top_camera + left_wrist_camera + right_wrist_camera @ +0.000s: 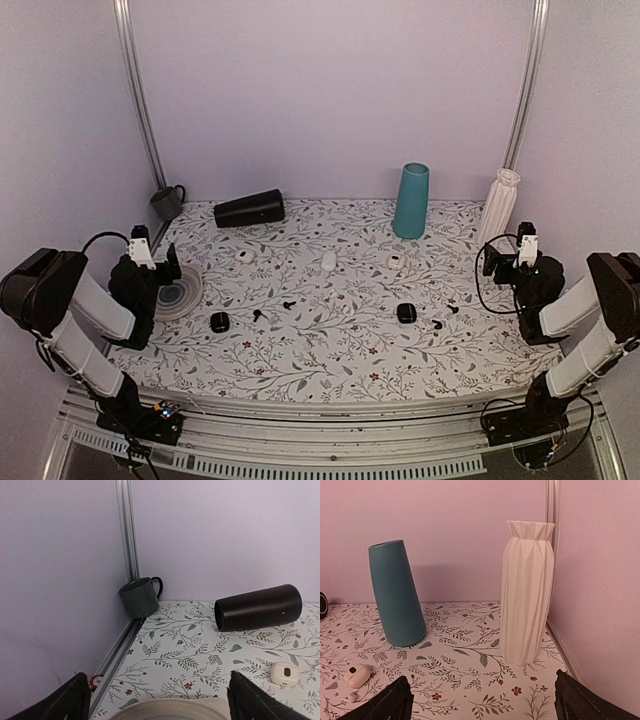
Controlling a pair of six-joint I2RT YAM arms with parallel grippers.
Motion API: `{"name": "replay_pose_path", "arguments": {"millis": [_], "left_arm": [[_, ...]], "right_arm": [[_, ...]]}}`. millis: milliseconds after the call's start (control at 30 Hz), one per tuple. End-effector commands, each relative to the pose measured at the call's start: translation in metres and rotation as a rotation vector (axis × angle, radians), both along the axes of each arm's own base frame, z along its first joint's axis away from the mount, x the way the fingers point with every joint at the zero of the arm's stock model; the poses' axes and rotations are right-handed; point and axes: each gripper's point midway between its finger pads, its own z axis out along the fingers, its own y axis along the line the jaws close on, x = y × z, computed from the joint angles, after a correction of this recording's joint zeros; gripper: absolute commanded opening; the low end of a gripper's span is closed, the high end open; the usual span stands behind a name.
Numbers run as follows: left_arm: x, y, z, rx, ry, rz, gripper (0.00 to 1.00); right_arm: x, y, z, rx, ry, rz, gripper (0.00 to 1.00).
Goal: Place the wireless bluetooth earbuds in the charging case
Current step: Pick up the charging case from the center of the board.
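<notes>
Plainly spread wide, pinching nothing: left tool (157,700), right tool (481,700). Loose on the desk (330,355), on the near side of the teal vase (410,200): black earbuds (437,323), near a black charging case (406,312).

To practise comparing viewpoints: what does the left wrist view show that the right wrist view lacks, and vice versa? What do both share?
Left wrist only: a dark mug in the corner, a plate rim at the bottom edge, and a black cylinder lying on its side (a dark sliver at the right view's edge might be it).
Right wrist only: a teal vase and a white ribbed vase.
Both: floral tablecloth, lilac wall, a small white case, perhaps not the same one, and open pincers: left pincer, right pincer.
</notes>
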Motion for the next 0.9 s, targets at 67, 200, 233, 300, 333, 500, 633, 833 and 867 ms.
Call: {"name": "replay_pose_path", "arguments": {"millis": [67,200,233,300,333,500,633,833,867], "left_arm": [[0.002,0.005,0.004,-0.016,-0.009,0.018,0.96],[0.001,0.005,0.005,-0.014,-0.011,0.017,0.96],[-0.001,0.005,0.008,-0.009,-0.023,0.038,0.96],[-0.004,0.001,0.011,-0.009,-0.02,0.03,0.96],[-0.007,0.006,0.017,0.01,-0.035,0.08,0.96],[0.01,-0.05,0.084,0.071,0.024,0.004,0.96],[0.015,-0.091,0.125,-0.164,0.131,-0.124,0.96],[-0.018,-0.161,0.146,-0.239,0.227,-0.446,0.96],[-0.025,-0.169,0.15,-0.232,0.241,-0.502,0.96]], "right_arm": [[0.003,0.002,-0.001,-0.003,0.004,0.015,0.99],[0.003,0.001,-0.001,-0.001,0.005,0.012,0.99],[0.002,-0.002,0.002,-0.003,-0.006,-0.005,0.99],[0.004,-0.008,0.014,0.009,-0.016,-0.042,0.99],[0.008,-0.009,0.019,0.014,0.001,-0.048,0.99],[0.018,0.002,0.072,0.148,0.008,0.004,0.99],[0.031,0.045,0.111,0.248,0.079,0.096,0.99],[0.014,0.14,0.162,0.095,0.114,0.207,0.99],[0.01,0.146,0.164,0.09,0.137,0.229,0.99]]}}
